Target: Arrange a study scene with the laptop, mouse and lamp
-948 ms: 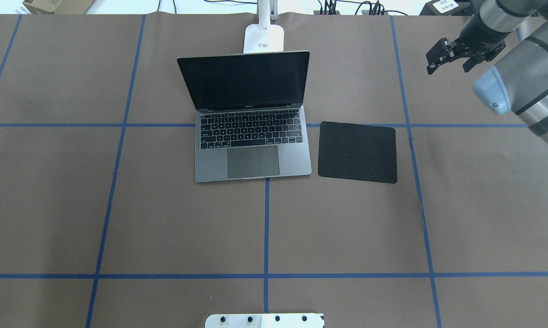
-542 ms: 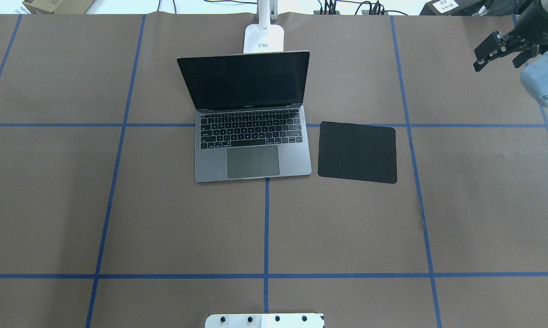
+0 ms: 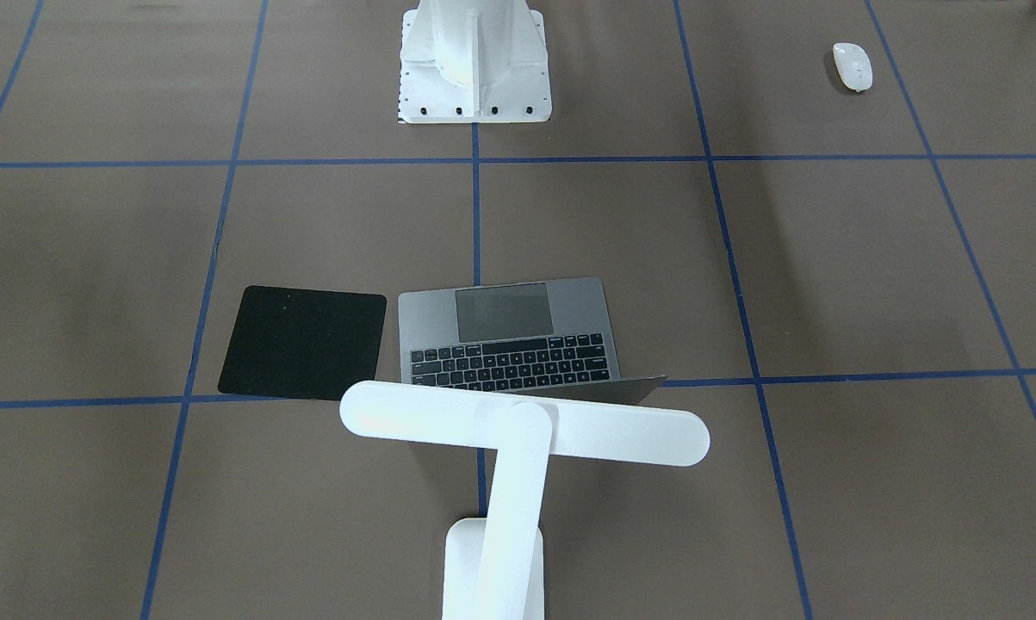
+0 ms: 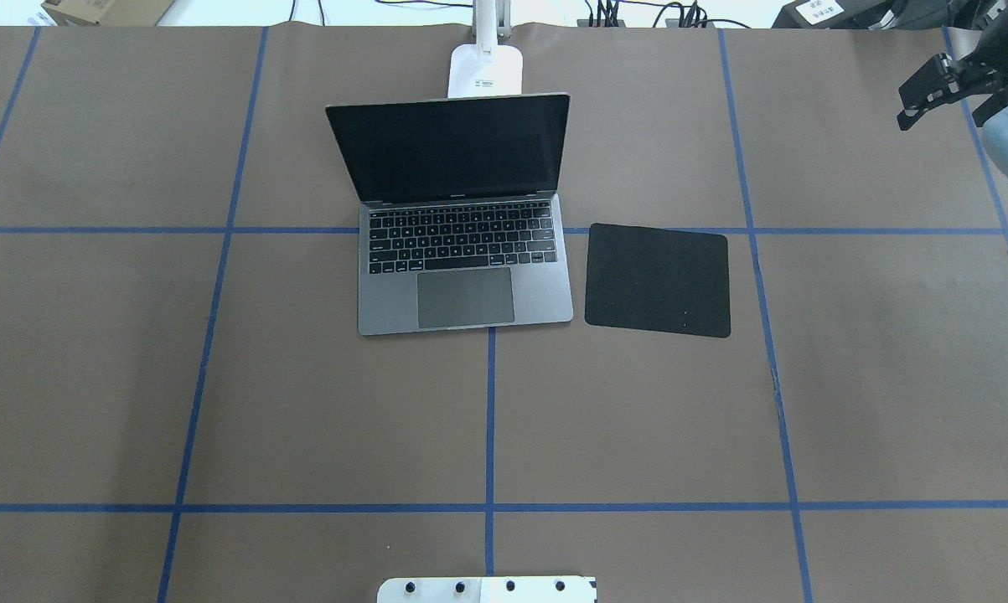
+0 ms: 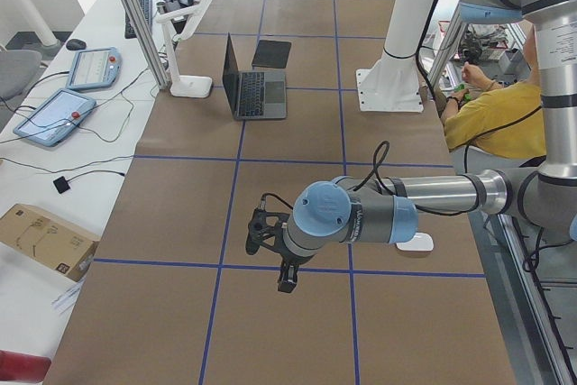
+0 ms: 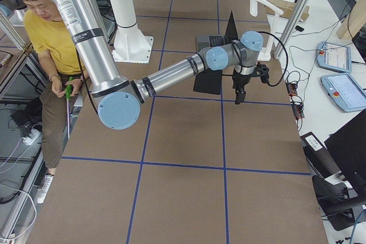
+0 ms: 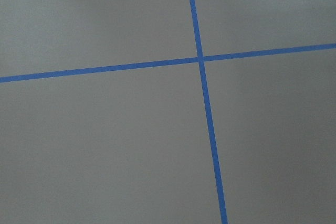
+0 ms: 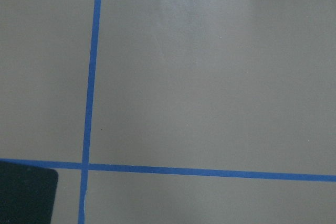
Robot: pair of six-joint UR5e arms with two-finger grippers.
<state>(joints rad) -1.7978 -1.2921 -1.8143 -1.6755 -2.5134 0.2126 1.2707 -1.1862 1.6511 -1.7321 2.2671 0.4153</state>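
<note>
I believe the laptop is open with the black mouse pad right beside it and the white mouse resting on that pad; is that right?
Not quite: the mouse is not on the mouse pad; it lies on the table far off toward the robot's left, as the exterior front-facing view shows. The laptop is indeed open with the pad beside it.

Brown table [image 4: 93, 377], blue tape grid [image 4: 489, 419], white bench [image 5: 90, 155]
</note>
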